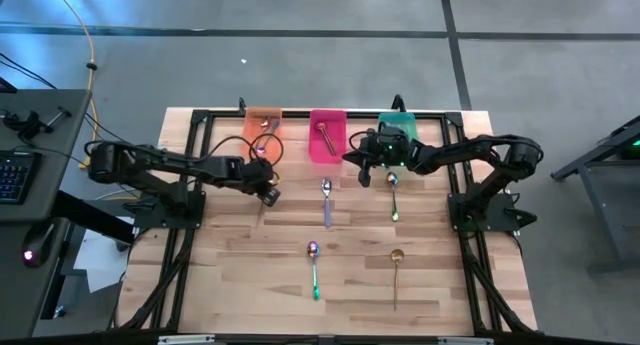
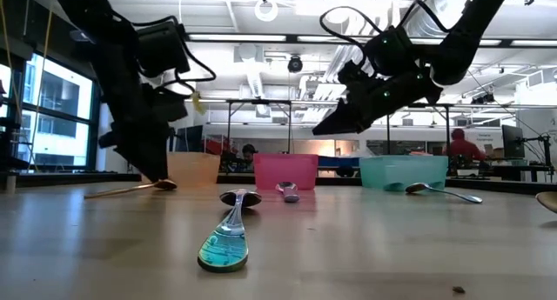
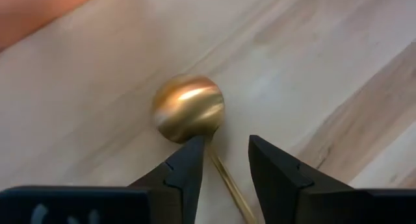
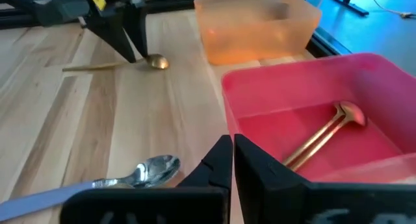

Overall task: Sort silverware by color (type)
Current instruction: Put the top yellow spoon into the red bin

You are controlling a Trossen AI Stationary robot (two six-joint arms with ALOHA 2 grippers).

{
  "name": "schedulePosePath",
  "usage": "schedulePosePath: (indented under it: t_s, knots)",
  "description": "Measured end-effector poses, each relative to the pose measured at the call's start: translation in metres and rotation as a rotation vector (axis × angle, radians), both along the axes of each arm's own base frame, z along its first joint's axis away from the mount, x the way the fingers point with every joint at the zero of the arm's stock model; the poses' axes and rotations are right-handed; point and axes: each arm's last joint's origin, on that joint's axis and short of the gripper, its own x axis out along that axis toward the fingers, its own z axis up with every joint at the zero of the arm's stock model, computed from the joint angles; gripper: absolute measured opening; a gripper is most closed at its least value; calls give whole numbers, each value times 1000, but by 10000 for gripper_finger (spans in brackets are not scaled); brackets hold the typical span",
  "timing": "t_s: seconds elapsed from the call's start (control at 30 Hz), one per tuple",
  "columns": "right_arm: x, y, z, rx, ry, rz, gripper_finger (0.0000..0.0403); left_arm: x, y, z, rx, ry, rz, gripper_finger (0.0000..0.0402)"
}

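The left gripper is lowered to the table just in front of the orange bin, its jaws apart astride the neck of a gold spoon lying flat. The right gripper is held above the pink bin's near edge, jaws together and empty. Three bins are lined along the far edge, the green bin last. A copper spoon is seen in the pink bin. Four more spoons are spread over the open middle, well apart.
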Motion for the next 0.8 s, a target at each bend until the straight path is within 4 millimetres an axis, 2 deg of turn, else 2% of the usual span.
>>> schedulePosePath:
  t_s: [0.17,0.4,0.67,0.8]
  knots:
    - [0,0,0,-2,1,4,0,3,1,-9,10,45,-12,86]
    - [0,0,0,-5,5,6,0,4,1,-8,20,21,-36,9]
    - [0,0,-1,-10,9,8,0,12,1,-6,-22,-62,-73,1]
    - [0,0,-1,-23,11,13,0,19,6,2,-27,-104,-86,0]
